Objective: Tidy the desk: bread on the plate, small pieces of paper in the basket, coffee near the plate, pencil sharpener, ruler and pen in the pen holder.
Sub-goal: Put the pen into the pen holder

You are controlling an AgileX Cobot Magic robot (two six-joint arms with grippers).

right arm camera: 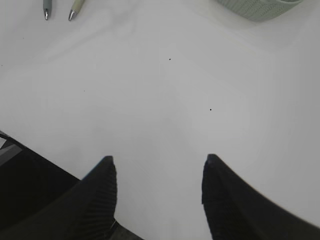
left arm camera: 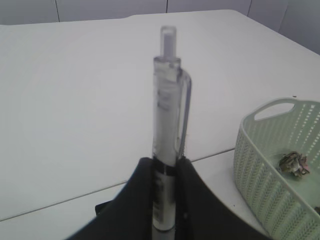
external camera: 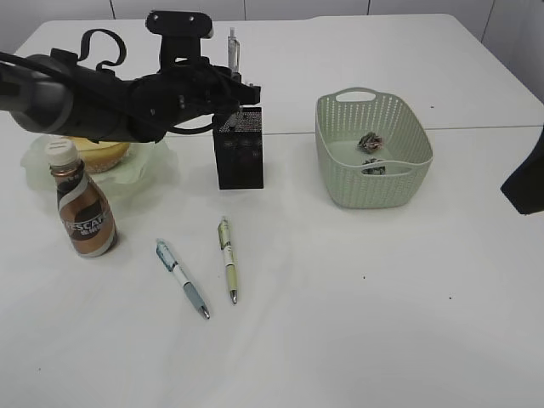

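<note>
- Nearest my exterior camera: two pens on the white worktop (external camera: pixel 382 323). The blue-grey pen (external camera: pixel 182 278) lies left, the green pen (external camera: pixel 228 259) just beside it to the right, apart, tips toward the camera.
- Far left: coffee bottle (external camera: pixel 83 201) stands upright, near the plate (external camera: pixel 144 174) behind it; bread (external camera: pixel 100 153) sits on the plate, partly hidden by my left arm.
- Left tool (left arm camera: pixel 166 200): narrow, clamped on a clear pen (left arm camera: pixel 168 125) held upright, clicker end up, over the black pen holder (external camera: pixel 239 149).
- Whether the pen tip is inside the holder, I cannot tell.
- Right of centre: green basket (external camera: pixel 340 161) with crumpled paper pieces (external camera: pixel 371 141) inside.
- Right tool (right arm camera: pixel 157 172): spread wide, holding nothing, above bare worktop; only a dark edge of it shows at the right border of the exterior view.
</note>
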